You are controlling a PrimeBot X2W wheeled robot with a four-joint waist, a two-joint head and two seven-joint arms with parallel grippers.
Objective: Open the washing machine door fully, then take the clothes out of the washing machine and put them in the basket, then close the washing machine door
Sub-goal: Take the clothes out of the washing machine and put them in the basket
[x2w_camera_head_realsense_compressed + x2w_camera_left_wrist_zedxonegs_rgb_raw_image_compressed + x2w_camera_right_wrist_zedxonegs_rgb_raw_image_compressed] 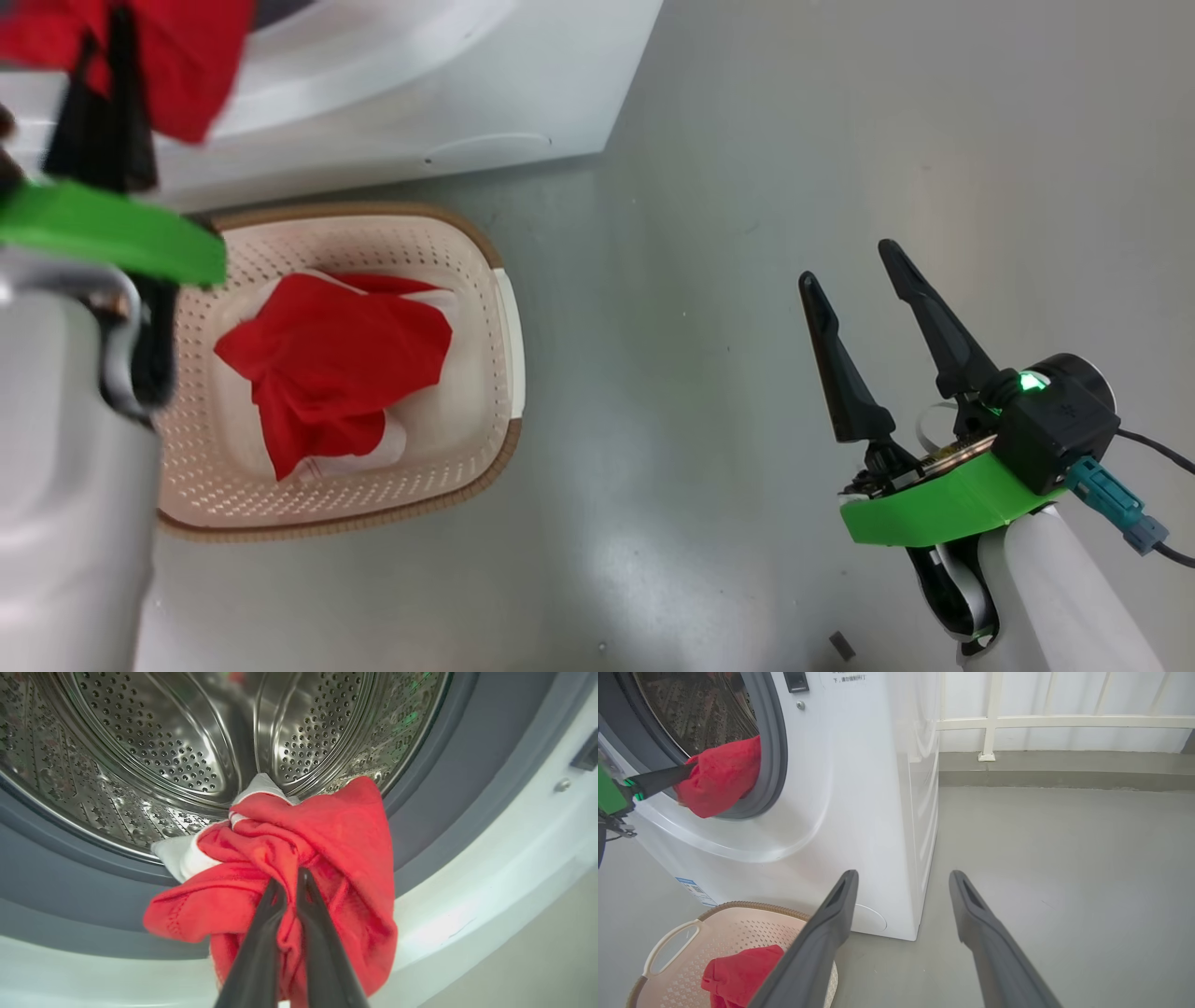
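My left gripper point(290, 879) is shut on a bright red garment point(336, 826) with white parts, held at the mouth of the washing machine point(859, 788), just over the grey rubber ring point(70, 882) in front of the steel drum point(163, 742). From the head view this garment point(177, 65) hangs at the upper left above the basket point(504, 327). Another red garment point(336, 364) lies in the basket. My right gripper point(848, 263) stands open over the bare floor, right of the basket, holding nothing. The washing machine door is out of view.
The basket point(682, 933) stands on the grey floor right against the machine's front. A white railing point(1064, 721) on a low kerb runs behind the machine to the right. Open floor point(1064, 858) stretches right of the machine.
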